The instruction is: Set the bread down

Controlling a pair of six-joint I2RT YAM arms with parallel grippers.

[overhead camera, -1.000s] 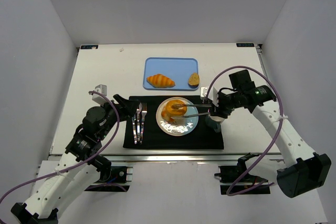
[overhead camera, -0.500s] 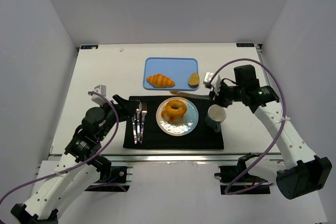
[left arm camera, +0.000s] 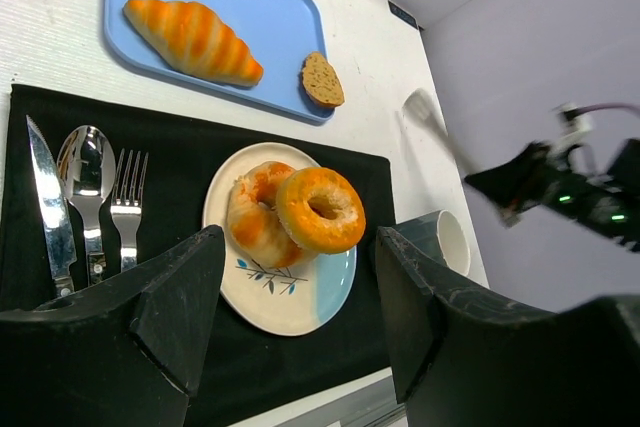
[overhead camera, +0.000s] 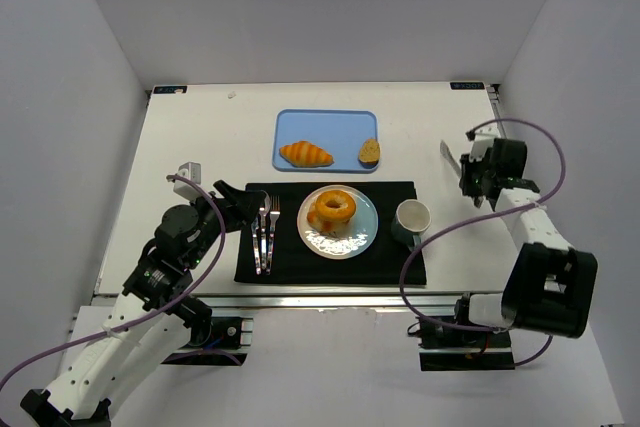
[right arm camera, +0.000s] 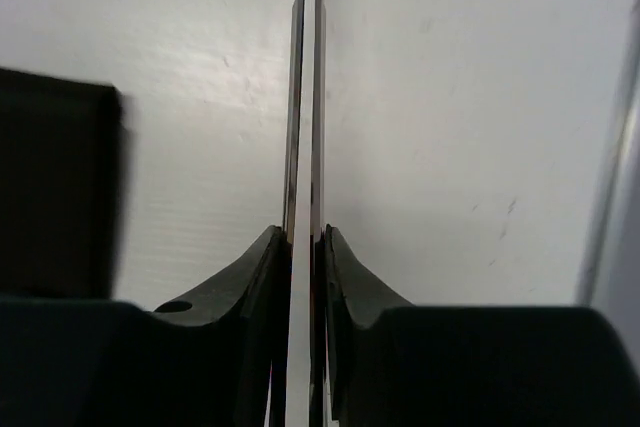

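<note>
Top external shows bagels (overhead camera: 335, 209) resting on plate (overhead camera: 366, 221) left of right claw (overhead camera: 468, 173), clamped on tongs (overhead camera: 449, 156); placing looks done

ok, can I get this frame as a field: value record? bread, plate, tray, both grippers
plate: on the black placemat, holds two bagels, one leaning on the other
tray: behind the placemat, holds a croissant and a bread slice
cutlery: knife, spoon, fork, left of the plate
mug: right of the plate
right gripper: shut on tongs, over bare table right of the placemat
left gripper: open, holding nothing
</note>
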